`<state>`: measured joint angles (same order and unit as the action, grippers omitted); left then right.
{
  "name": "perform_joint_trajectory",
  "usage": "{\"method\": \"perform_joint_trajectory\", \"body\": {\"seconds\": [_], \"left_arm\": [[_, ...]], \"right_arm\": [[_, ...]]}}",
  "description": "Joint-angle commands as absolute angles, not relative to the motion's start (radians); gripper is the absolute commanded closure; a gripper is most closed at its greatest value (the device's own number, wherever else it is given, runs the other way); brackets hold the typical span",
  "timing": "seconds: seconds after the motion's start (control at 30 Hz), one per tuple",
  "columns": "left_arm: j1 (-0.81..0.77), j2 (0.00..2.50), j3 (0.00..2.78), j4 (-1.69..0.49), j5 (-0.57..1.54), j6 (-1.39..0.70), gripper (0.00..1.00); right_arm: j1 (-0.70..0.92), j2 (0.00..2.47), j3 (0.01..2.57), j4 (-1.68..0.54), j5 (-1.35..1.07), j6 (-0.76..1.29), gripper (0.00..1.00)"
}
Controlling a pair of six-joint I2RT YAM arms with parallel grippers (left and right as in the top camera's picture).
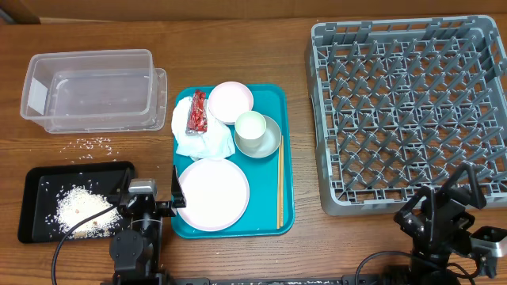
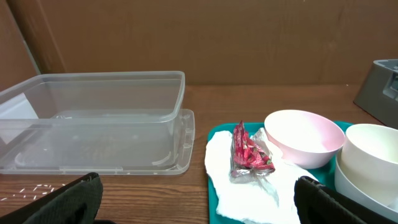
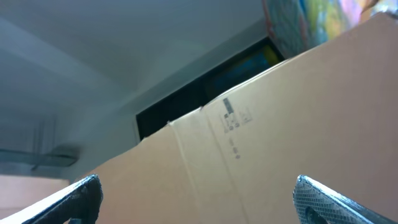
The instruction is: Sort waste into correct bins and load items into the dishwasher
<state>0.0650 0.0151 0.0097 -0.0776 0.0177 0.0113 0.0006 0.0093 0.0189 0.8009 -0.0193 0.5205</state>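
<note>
Looking down, you find the teal tray (image 1: pixel 287 158) mid-table, with strips of bare wood between it and the tub (image 1: pixel 87 91) on the left and the rack (image 1: pixel 408 111) on the right. The wrapper (image 1: pixel 197 112) lies on the napkin (image 1: pixel 202 141) at the tray's left edge; chopsticks (image 1: pixel 280 182) run along its right edge. Your left gripper (image 1: pixel 152 190) sits between the black tray (image 1: pixel 32 214) and the teal tray, jaws wide, holding nothing. Your right gripper (image 1: pixel 447 198), just off the rack's near edge, points upward, jaws wide and empty.
</note>
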Motion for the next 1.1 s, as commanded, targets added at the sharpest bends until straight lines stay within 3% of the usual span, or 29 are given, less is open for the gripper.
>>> {"method": "perform_joint_trajectory", "body": {"seconds": [0.0, 0.3, 0.67, 0.83, 0.93, 1.07], "left_arm": [[0.057, 0.004, 0.005, -0.077, 0.015, 0.030, 0.00], [0.057, 0.004, 0.005, -0.077, 0.015, 0.030, 0.00], [0.057, 0.004, 0.005, -0.077, 0.015, 0.030, 0.00], [0.057, 0.004, 0.005, -0.077, 0.015, 0.030, 0.00], [0.057, 0.004, 0.005, -0.077, 0.016, 0.030, 0.00], [0.057, 0.004, 0.005, -0.077, 0.015, 0.030, 0.00]], "right_arm": [[-0.001, 0.013, 0.067, 0.796, 0.026, 0.523, 0.00], [-0.001, 0.260, 0.320, 0.677, -0.012, 0.459, 0.00], [0.015, 1.001, 1.158, -0.164, -0.401, 0.324, 0.00], [0.157, 1.409, 1.634, -0.693, -0.454, 0.221, 0.00], [0.227, 1.558, 1.748, -0.815, -0.457, 0.208, 0.01], [0.284, 1.679, 1.755, -0.794, -0.554, 0.270, 0.01]]}}
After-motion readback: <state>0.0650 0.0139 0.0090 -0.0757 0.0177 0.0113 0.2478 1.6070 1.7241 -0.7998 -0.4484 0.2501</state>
